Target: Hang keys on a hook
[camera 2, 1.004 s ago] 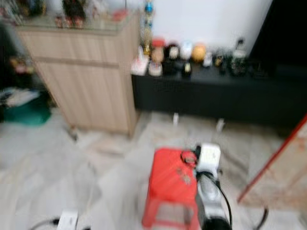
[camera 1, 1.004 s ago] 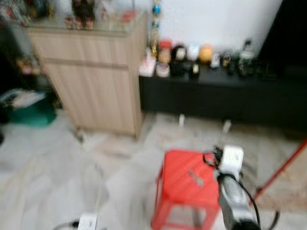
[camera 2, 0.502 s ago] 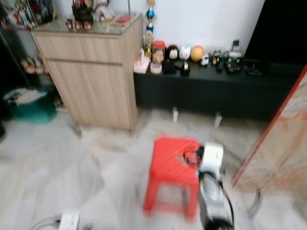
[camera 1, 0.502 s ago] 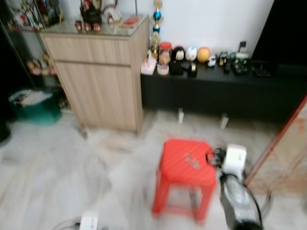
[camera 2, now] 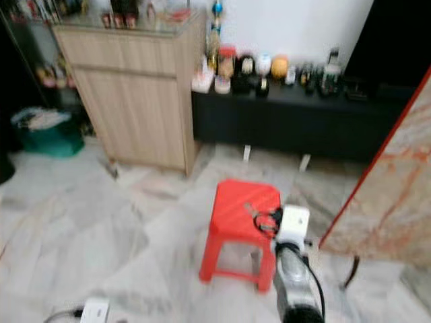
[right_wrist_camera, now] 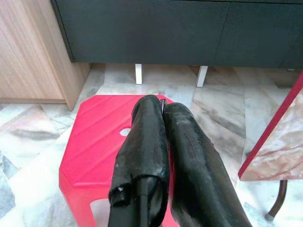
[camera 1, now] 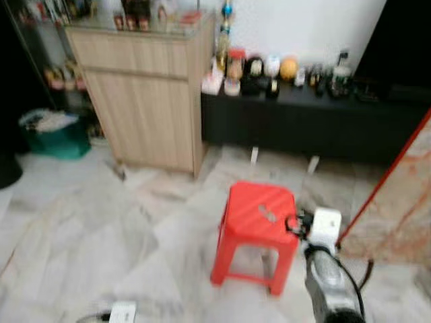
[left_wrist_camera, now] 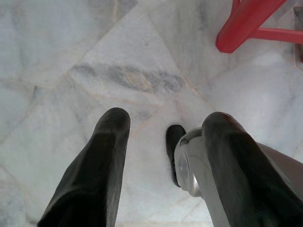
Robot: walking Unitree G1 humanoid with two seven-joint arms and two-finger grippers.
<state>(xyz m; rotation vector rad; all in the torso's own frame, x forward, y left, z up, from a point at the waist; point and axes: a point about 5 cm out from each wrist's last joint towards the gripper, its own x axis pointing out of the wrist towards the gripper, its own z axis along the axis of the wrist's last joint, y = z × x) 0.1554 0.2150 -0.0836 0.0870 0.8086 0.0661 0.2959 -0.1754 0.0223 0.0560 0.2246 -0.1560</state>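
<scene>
The right gripper (right_wrist_camera: 163,106), fingers pressed together, hovers over the red stool (camera 1: 259,214); the left gripper (left_wrist_camera: 163,127) hangs open above the floor (left_wrist_camera: 132,75).

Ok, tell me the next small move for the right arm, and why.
Probably keep the right end effector shut and move it to the right. Its fingers are pressed together above the red stool, with the keys already held between them.

The floor (left_wrist_camera: 132,75) is polished grey-veined marble with a soft sheen. The stool (right_wrist_camera: 102,142) is smooth red plastic with ribbed grooves. The cabinet (camera 1: 145,101) shows pale wood grain, the low unit (right_wrist_camera: 156,28) matt black.
</scene>
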